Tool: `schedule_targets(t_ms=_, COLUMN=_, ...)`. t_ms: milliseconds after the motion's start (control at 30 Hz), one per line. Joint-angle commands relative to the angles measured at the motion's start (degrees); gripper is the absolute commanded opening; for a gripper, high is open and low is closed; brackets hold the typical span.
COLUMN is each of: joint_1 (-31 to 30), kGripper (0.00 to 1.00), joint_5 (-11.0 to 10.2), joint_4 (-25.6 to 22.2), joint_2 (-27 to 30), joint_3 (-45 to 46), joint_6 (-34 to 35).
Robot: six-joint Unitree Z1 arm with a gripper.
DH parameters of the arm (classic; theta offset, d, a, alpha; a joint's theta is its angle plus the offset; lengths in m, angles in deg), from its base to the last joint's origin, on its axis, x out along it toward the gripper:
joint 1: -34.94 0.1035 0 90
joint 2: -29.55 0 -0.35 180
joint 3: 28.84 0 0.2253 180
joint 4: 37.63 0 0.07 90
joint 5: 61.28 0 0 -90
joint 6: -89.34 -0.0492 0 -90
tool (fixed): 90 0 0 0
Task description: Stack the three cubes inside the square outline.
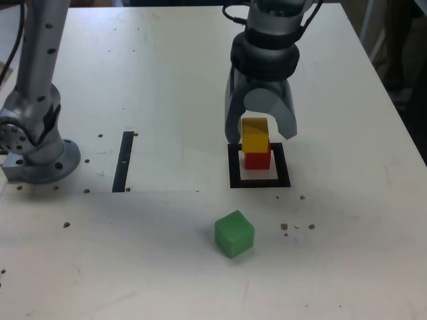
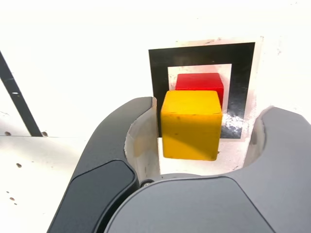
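Observation:
Inside the black square outline (image 1: 259,181) (image 2: 160,68) stands the red cube (image 1: 258,160) (image 2: 200,80), and the yellow cube (image 1: 255,135) (image 2: 191,124) rests on top of it. My gripper (image 1: 261,136) (image 2: 204,131) hangs directly over the pair with its jaws open on either side of the yellow cube; in the wrist view one finger lies close against the cube's side and the other stands well apart. The green cube (image 1: 234,233) lies alone on the table nearer the camera in the exterior view, apart from the outline.
A thin black strip (image 1: 123,161) (image 2: 17,94) lies on the white table to the exterior view's left of the outline. The arm's grey base (image 1: 37,133) stands at the far left. Small dark specks dot the tabletop. The table's right edge (image 1: 393,107) runs past the outline.

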Motion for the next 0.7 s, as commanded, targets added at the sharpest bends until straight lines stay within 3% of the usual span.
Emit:
schedule_targets(t_ms=0, joint_1=-0.2, kGripper=1.00, joint_5=-0.4, joint_4=-1.4, joint_2=1.7, joint_3=-0.1, joint_6=0.5)
schedule_targets(t_ms=200, joint_1=-4.9, kGripper=1.00, joint_5=-3.0, joint_4=-5.6, joint_2=8.3, joint_3=-0.4, joint_6=4.2)
schedule_targets(t_ms=300, joint_1=-8.5, kGripper=1.00, joint_5=-3.3, joint_4=-7.1, joint_2=10.9, joint_3=-0.4, joint_6=7.4)
schedule_targets(t_ms=667, joint_1=-19.5, kGripper=1.00, joint_5=3.6, joint_4=-8.8, joint_2=11.1, joint_3=1.8, joint_6=18.9)
